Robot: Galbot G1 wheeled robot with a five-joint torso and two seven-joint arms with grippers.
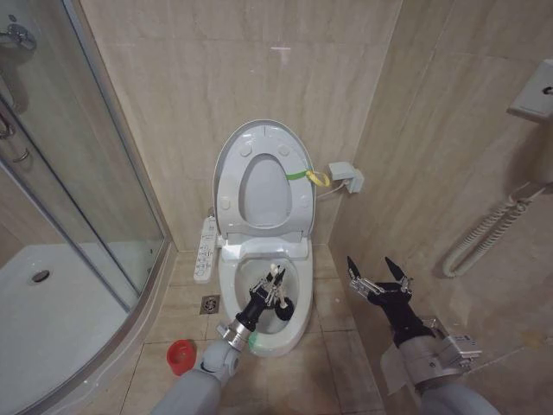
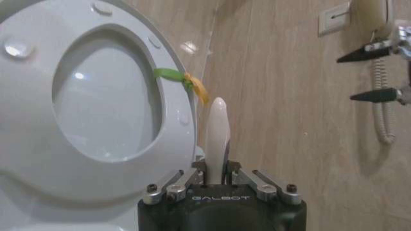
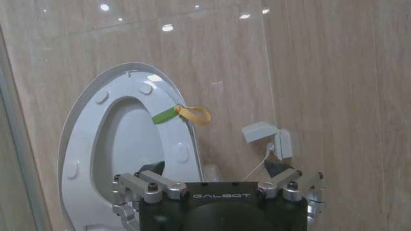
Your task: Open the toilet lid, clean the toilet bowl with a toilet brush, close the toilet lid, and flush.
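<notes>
One toilet bowl [image 1: 298, 324] stands against the far wall, its toilet lid [image 1: 226, 160] raised upright. The left gripper [image 1: 275, 288] grasps one toilet brush [image 2: 217, 137] inside the bowl; the right gripper [image 1: 378, 275] hovers released, right of it

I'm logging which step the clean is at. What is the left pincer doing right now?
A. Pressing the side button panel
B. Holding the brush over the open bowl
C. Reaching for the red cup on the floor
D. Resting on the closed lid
B: the left pincer is shut on the brush handle above the bowl, with the lid raised against the wall.
</notes>
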